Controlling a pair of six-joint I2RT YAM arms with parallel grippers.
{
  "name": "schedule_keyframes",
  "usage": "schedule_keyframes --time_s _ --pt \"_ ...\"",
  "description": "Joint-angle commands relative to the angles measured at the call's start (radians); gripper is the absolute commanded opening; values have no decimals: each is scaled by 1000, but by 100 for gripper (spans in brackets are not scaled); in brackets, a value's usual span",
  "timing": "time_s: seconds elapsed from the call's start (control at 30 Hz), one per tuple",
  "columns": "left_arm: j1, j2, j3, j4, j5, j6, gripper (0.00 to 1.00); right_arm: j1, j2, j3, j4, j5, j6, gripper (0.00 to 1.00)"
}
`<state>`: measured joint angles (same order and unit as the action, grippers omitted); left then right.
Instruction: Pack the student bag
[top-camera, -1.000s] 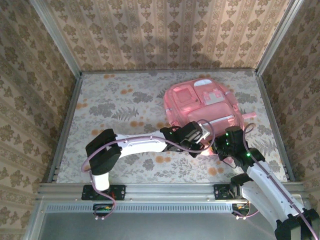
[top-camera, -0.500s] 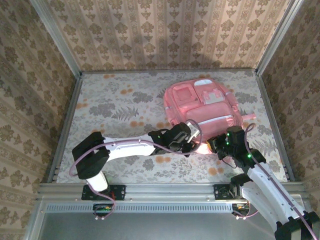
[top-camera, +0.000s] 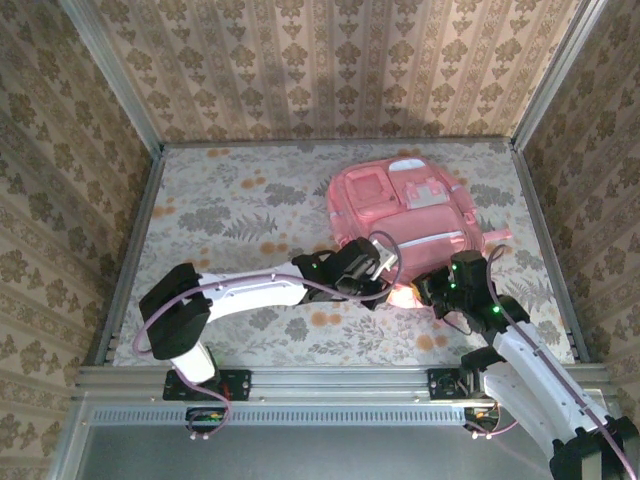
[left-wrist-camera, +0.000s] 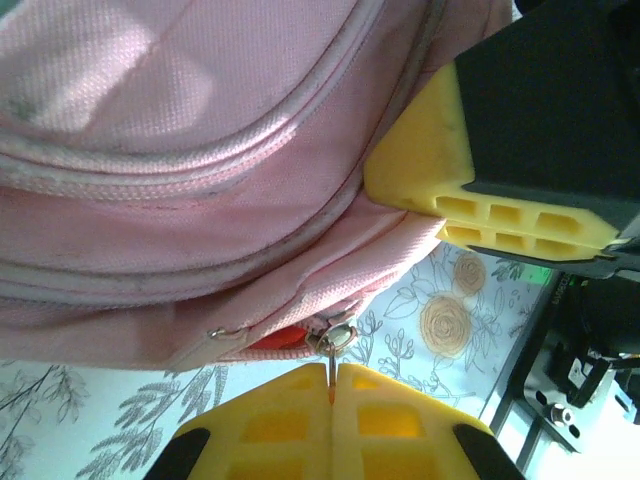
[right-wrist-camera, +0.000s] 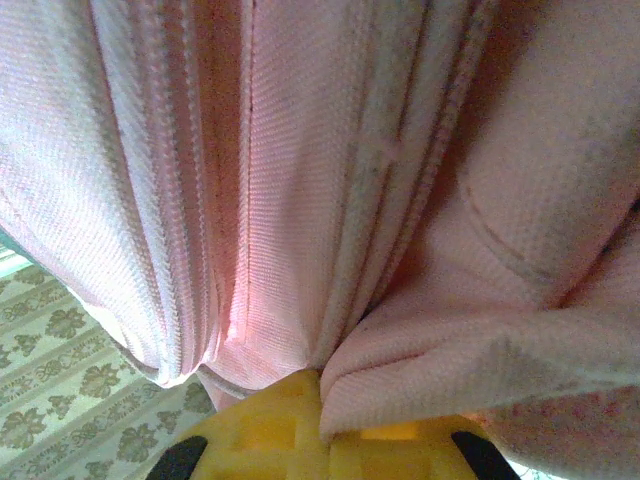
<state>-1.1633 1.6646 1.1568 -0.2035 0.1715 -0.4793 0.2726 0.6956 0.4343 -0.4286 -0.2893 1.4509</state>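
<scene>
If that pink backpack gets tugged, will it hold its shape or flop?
Probably floppy: the student bag bunches into folds where the right gripper pinches it. It looks flat, so likely light and apt to slide, not tip. Its thin metal zipper pull, in the left gripper, may slip.

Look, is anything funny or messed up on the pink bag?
Nothing looks spilled or torn. The bag just looks scrunched at its near edge: the right pincer pinches a fold of cloth, and the left pincer grips the zip pull.
</scene>
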Motion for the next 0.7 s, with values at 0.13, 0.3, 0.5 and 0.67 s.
schedule_keyframes --time_s 0.13,0.3,0.5,0.67 --pt "-6 93 234 -431 5 11 0 -2 30 9 -31 143 -4 0" --pt "2 175 307 -559 -39 9 0 3 22 20 -38 146 5 0" --pt "-18 207 281 -461 21 -2 0 4 37 -15 35 112 23 0" --pt "-1 180 165 -293 24 1 0 4 33 -23 65 88 28 0"
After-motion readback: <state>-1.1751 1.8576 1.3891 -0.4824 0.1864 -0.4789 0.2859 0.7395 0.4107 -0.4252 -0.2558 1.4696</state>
